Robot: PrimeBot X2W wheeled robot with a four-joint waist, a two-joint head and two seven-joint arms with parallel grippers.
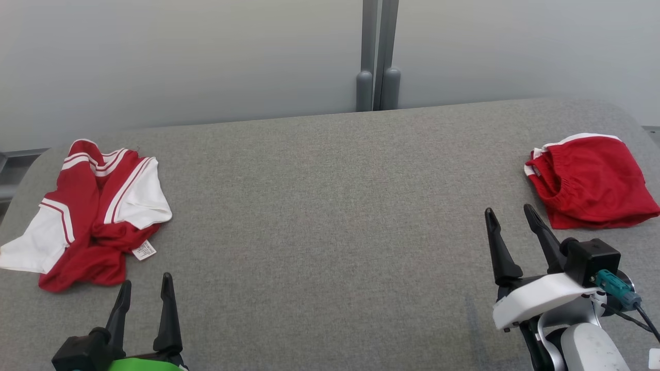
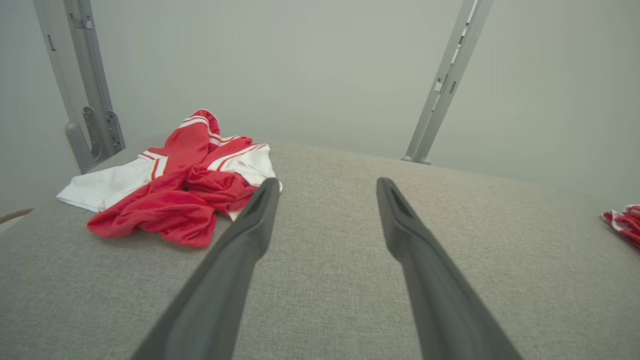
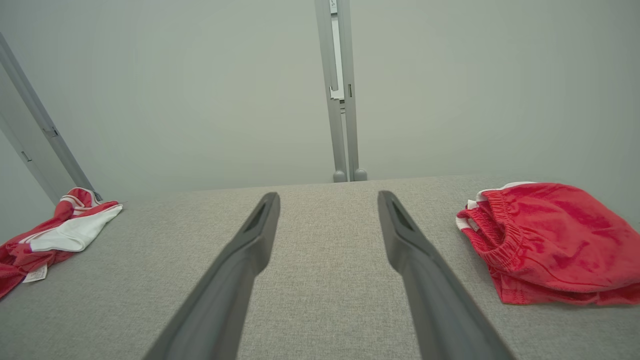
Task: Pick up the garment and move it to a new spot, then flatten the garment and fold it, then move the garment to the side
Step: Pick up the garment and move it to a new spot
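Two garments are lying on the grey tabletop. One is a crumpled red-and-white shirt at the far left, with a white label showing at its near edge. The other is a pair of red shorts, loosely folded, at the far right. Two hands are hanging over the near edge. The left hand is just beside the shirt and the right hand just beside the shorts, neither touching cloth. Both are holding their fingers spread wide and gripping nothing. Bare tabletop is separating each hand from its nearest garment. Two grey posts are standing behind the far edge.
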